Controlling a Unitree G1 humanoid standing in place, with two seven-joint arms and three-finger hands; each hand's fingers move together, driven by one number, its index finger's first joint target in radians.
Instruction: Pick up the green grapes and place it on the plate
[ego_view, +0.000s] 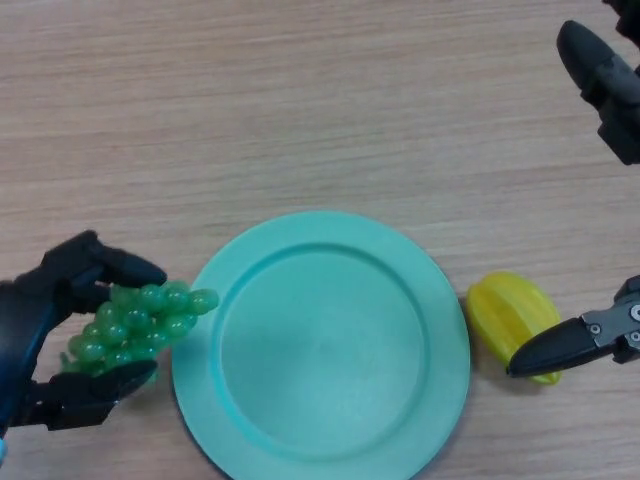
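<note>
On the wooden table (300, 110) a round teal plate (320, 345) is seen near the middle, close to the near edge of the view. The green grapes (140, 325) are found just left of the plate, and the tip of the bunch reaches the plate's left rim or lies over it; whether it touches cannot be told. The bunch is grasped by the left hand (60, 340), which comes in from the left side: one dark finger is curled over the far side of the grapes and another is closed under the near side, so the fruit is pinched between them. No part of the bunch is inside the flat middle of the plate. A yellow starfruit (510, 320) is lying on the table just right of the plate, apart from its rim. The right hand (600, 75) is shown at the right edge, with one part at the far right corner and one pointed finger near the starfruit, partly in front of it. The fingers appear straight and spread, and nothing is held by them.
</note>
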